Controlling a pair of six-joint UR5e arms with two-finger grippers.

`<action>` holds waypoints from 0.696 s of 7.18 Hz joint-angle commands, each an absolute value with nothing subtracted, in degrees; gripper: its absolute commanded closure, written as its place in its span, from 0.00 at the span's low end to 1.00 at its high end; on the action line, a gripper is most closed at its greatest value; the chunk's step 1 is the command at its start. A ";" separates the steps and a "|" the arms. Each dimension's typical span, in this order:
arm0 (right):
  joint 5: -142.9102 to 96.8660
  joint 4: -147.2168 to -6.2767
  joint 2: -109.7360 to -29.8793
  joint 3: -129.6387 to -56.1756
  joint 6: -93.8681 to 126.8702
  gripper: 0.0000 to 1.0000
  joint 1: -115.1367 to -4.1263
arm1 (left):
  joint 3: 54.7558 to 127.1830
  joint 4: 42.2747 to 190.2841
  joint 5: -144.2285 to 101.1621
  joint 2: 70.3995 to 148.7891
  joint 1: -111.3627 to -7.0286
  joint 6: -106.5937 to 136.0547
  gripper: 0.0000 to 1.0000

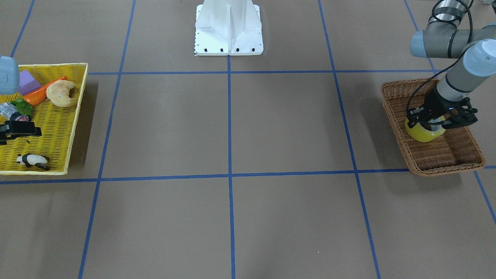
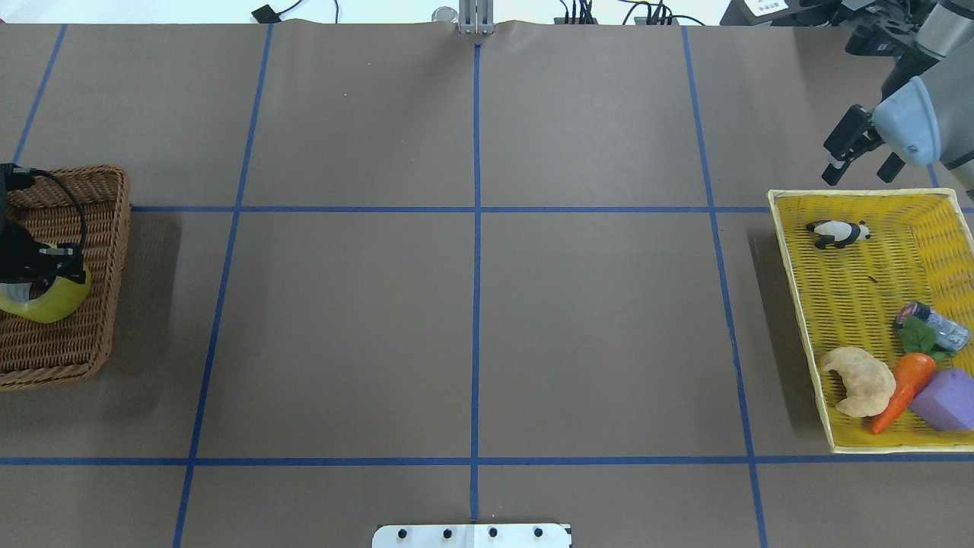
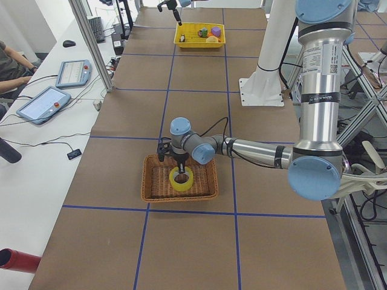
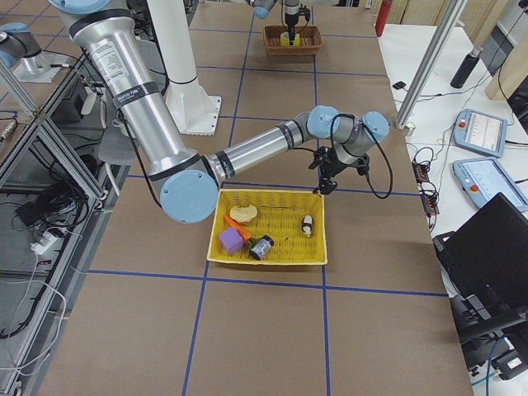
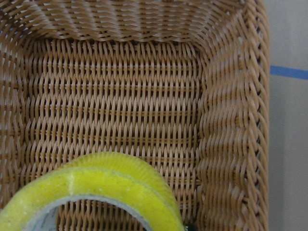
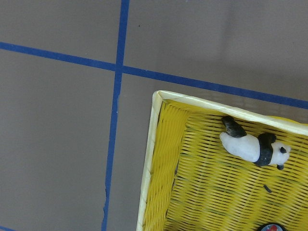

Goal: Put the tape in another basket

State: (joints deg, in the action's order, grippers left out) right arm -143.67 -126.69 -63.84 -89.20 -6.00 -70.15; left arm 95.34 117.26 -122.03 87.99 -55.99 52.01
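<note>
The tape point(image 1: 424, 133), a yellow roll with a white core, rests on the floor of the brown wicker basket point(image 1: 434, 155). My left gripper point(image 1: 436, 123) is letting go of the roll's rim from above. From overhead, the tape point(image 2: 53, 304) lies in the basket point(image 2: 68, 350) at the far left. The left wrist view shows the tape point(image 5: 106, 183) close up over the weave point(image 5: 120, 96). My right gripper point(image 2: 857, 176) is open and empty, above the table just beyond the far rim of the yellow mesh basket point(image 2: 791, 304).
The yellow basket holds a toy panda point(image 2: 837, 232), a small bottle point(image 2: 932, 323), a croissant point(image 2: 860, 380), a carrot point(image 2: 902, 388) and a purple block point(image 2: 947, 399). The robot's white base point(image 1: 228, 31) stands mid-table. Blue tape lines grid the brown table.
</note>
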 commanded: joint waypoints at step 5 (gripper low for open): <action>-140.39 -121.64 -74.25 -102.18 -3.09 0.00 -70.31 | 111.15 106.12 -124.19 91.64 -57.04 52.99 0.02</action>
State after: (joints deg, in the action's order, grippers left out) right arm -142.46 -122.60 -71.78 -98.47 -4.73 -70.31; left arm 106.77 110.76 -124.16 89.34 -56.66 52.36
